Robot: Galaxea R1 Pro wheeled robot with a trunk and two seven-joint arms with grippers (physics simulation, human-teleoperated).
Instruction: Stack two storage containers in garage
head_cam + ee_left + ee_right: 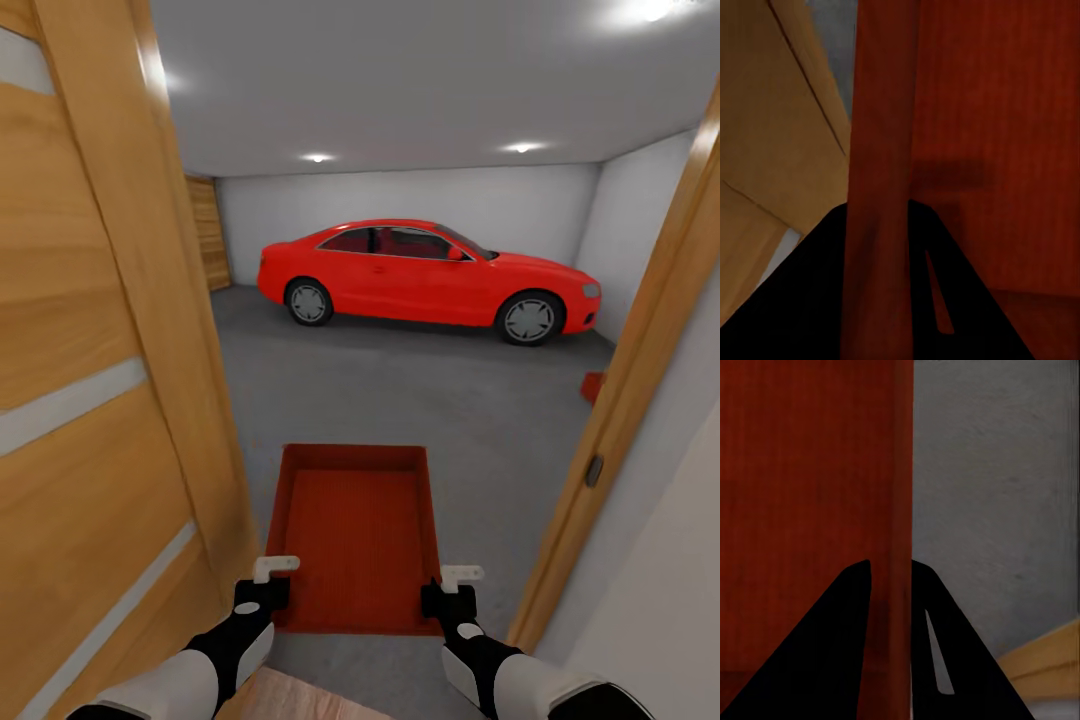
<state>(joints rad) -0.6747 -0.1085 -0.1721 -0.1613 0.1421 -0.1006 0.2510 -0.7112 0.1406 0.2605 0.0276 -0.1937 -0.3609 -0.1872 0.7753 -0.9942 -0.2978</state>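
Tool (891,607) astride container wall (896,472), over grey floor (997,495)

A red car (430,280) is sitting side-on against the white back wall (400,200), ceiling lights (318,157) are glowing above it, and an open wooden door (90,380) is standing at the left, facing the door frame (640,390)

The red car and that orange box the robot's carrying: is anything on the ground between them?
No. In the head view, only bare grey floor separates the storage container from the red car.
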